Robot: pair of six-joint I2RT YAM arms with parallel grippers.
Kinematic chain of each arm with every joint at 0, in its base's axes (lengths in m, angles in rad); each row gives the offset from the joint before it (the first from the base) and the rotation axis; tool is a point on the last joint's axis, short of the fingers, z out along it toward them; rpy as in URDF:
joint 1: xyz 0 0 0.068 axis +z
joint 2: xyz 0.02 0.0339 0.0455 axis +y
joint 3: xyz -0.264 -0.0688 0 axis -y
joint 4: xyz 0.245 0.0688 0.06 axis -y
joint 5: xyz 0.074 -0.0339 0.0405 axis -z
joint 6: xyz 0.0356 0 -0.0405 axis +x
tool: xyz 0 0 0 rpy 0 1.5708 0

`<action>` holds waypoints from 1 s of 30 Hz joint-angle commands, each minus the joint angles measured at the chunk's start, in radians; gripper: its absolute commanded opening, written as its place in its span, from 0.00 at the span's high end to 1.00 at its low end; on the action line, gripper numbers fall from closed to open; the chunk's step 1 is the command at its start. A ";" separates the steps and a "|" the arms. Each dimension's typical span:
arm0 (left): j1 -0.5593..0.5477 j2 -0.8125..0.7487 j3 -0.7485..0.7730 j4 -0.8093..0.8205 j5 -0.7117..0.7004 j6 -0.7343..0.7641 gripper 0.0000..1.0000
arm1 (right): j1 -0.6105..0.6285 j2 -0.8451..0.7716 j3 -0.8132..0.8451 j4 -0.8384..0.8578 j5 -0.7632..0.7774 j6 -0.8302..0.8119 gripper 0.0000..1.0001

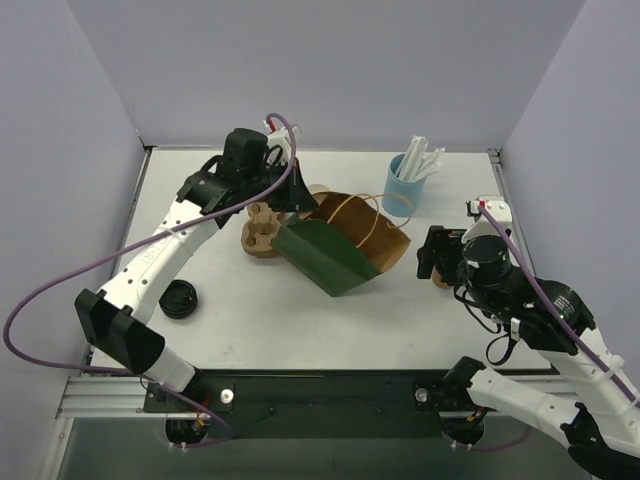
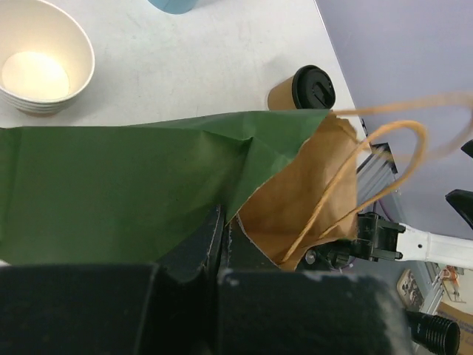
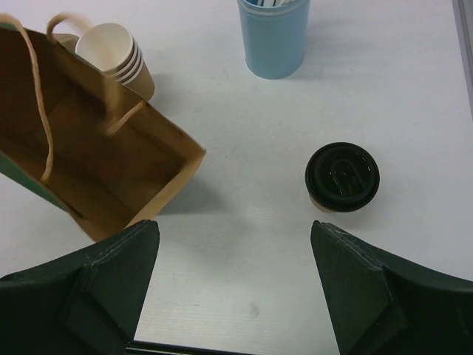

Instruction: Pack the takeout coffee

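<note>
Right claw (image 3: 234,229) gapes near takeout coffee (image 3: 342,177) and bag (image 3: 111,163)

Paper bag (image 1: 345,245) at the centre of the table (image 1: 300,320). Cup carrier (image 1: 262,235) just left of it; stack of cups (image 3: 118,55) behind it. Straw holder (image 1: 403,190) toward the far right corner. Takeout coffee (image 3: 341,177) right of the bag, near the right edge. Lids (image 1: 181,299) near the left edge.

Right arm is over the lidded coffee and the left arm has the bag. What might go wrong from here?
1. The takeout coffee lines up with one of the open right fingers rather than the gap, so descending now may knock it over.
2. The left fingers pinch only one edge of the green bag, so its tilted mouth may sag.
3. A handle loops across the opening and may snag the cup.
</note>
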 commanded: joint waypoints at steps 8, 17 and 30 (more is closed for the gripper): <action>-0.014 0.091 0.108 0.006 0.070 0.051 1.00 | 0.003 0.046 0.018 -0.001 -0.001 0.009 0.13; -0.014 0.083 0.084 0.007 -0.045 0.051 0.62 | 0.004 0.065 0.001 0.004 -0.020 0.039 0.13; -0.014 0.169 0.384 -0.251 -0.547 0.192 0.38 | 0.006 0.047 -0.040 0.016 -0.108 0.018 0.13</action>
